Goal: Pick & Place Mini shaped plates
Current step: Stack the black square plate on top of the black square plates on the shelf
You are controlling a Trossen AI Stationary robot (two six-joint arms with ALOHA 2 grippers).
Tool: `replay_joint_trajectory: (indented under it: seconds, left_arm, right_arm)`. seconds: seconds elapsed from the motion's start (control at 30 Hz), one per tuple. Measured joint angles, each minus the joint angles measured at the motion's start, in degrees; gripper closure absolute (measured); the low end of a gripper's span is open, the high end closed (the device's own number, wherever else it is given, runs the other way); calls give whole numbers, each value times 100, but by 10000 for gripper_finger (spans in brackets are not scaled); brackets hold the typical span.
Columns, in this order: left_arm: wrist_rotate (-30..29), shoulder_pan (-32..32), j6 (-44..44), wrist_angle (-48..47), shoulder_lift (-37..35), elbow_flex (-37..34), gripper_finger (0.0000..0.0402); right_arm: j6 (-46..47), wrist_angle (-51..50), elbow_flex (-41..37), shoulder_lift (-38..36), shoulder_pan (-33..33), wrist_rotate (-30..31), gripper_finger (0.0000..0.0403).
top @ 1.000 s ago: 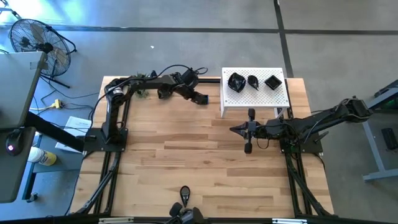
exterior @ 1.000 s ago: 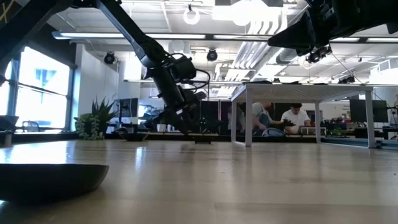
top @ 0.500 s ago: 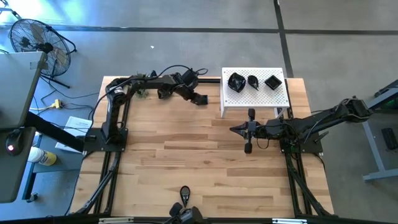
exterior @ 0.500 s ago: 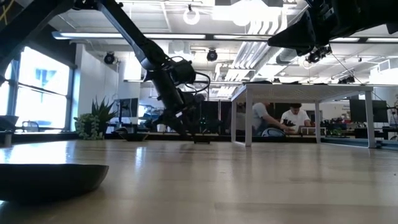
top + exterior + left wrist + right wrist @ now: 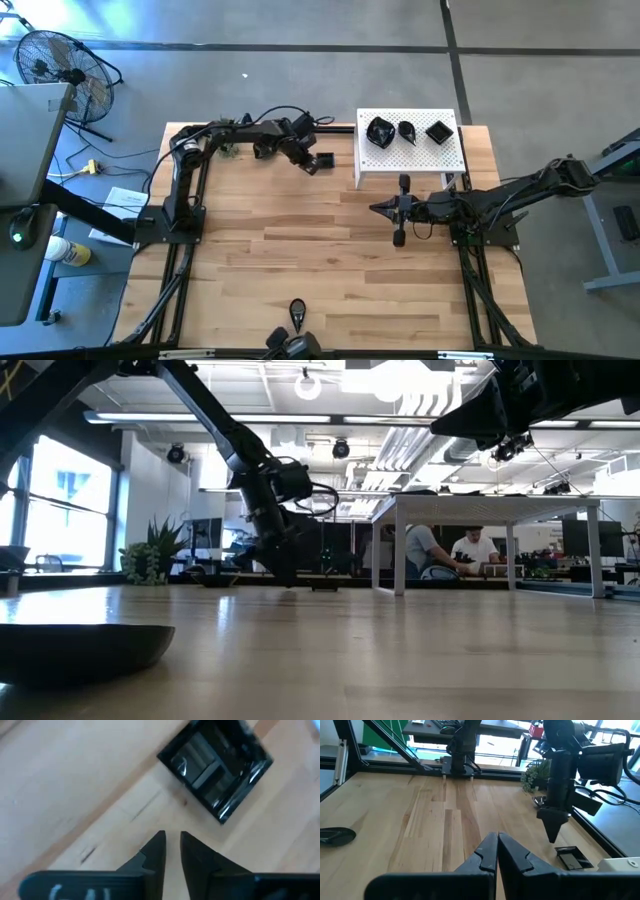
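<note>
A glossy black square plate (image 5: 323,159) lies flat on the wood just left of the white perforated platform (image 5: 410,155); it also shows in the left wrist view (image 5: 215,767) and the right wrist view (image 5: 574,857). Three more black plates (image 5: 407,131) sit on the platform's top. Another plate lies at the table's near edge, large in the low view (image 5: 85,650). My left gripper (image 5: 309,165) is nearly shut, points down and hovers just left of the square plate, clear of it (image 5: 172,842). My right gripper (image 5: 378,209) is shut and waits in front of the platform.
A small green plant (image 5: 150,555) stands at the far left of the table, behind the left arm. The platform stands on legs (image 5: 400,550) with room beneath it. Bare wood (image 5: 300,240) stretches between the two arm bases. People sit in the room beyond the table.
My left gripper has drawn back from above the square plate toward the table's left and slightly toward the near edge. The plate has stayed flat on the wood where it was. The right arm has kept still.
</note>
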Motion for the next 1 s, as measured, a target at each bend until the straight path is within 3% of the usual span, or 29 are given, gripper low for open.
replay_joint_trajectory:
  seconds: [0.2,0.43,0.5,0.63,0.7,0.83,1.0]
  left_arm:
    - [176,37,523,-76,-200,5,377]
    - [-135,94,1977,97,-604,4,381]
    - [70,221,2178,276,-657,4,381]
    - [1030,591,2207,512,-652,2,385]
    - [957,680,2106,598,-654,4,386]
    - [749,663,2078,729,-647,2,366]
    - [802,713,2081,741,-640,2,312]
  right_arm:
    - [0,0,0,0,0,0,401]
    - [2,0,0,0,0,0,401]
    - [2,0,0,0,0,0,402]
    - [24,0,0,0,0,0,401]
    - [44,0,0,0,0,0,401]
    - [44,2,0,0,0,2,402]
    - [44,2,0,0,0,0,402]
